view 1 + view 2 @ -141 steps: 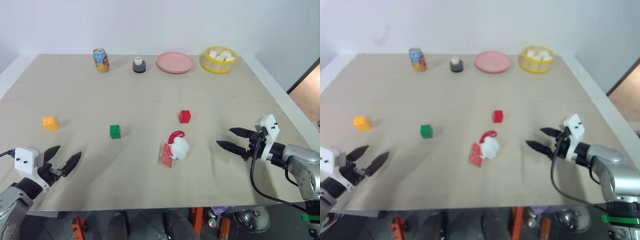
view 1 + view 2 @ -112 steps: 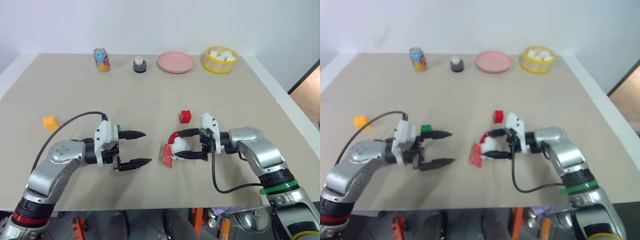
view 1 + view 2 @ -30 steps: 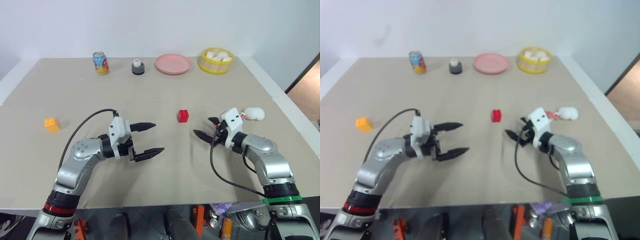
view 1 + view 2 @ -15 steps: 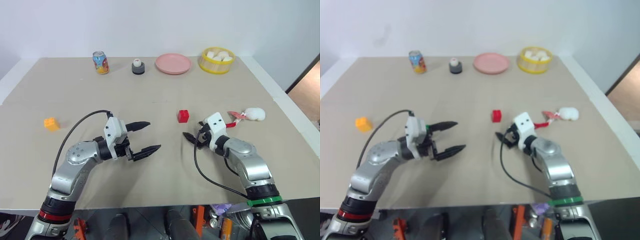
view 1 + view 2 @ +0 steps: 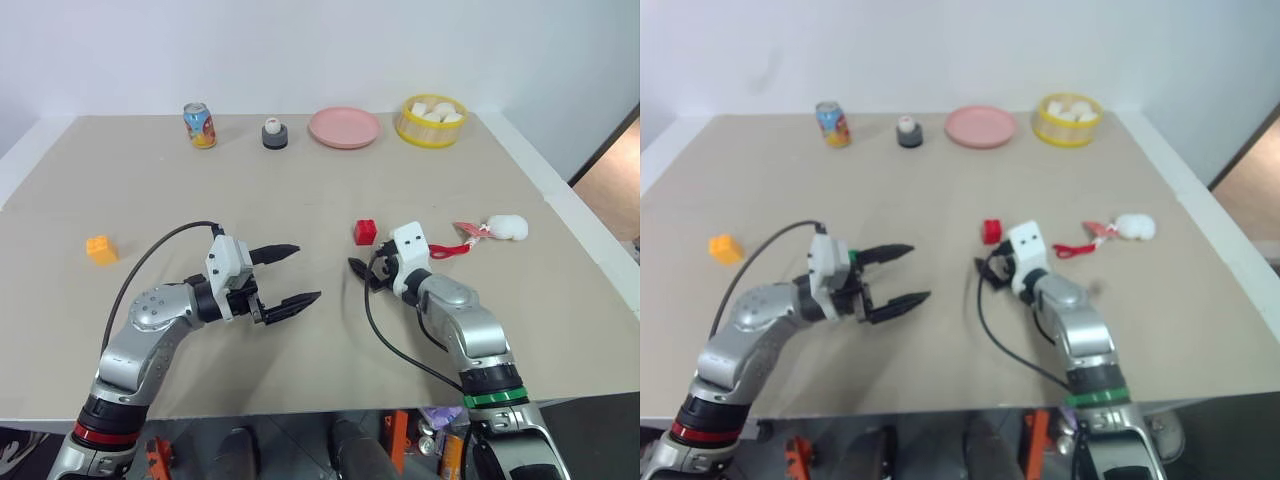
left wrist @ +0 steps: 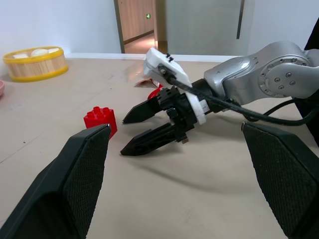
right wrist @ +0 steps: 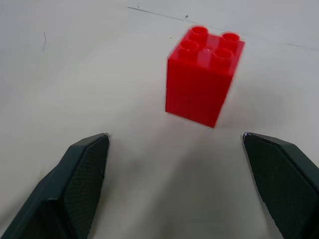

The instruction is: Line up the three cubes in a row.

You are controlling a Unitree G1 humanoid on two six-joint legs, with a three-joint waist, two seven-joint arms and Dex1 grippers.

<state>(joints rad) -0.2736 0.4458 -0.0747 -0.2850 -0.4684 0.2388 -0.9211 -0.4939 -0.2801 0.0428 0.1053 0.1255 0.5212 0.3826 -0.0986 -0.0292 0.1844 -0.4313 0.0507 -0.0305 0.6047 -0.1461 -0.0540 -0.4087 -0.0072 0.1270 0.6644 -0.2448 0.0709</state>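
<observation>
Right tool (image 5: 362,275) spread wide and empty, fingertips just short of the small red studded plastic cube (image 5: 365,232), not touching; cube upright on the beige desk (image 5: 300,170), near its middle. Left tool (image 5: 292,274) likewise spread and empty, hovering over bare desk toward the near edge, pointed at the right tool. Orange-yellow studded plastic cube (image 5: 100,248) sat close to the left edge, well apart from the red one. Green cube hidden, place unclear. White plush toy with red tag (image 5: 497,228) lay near the right edge.
</observation>
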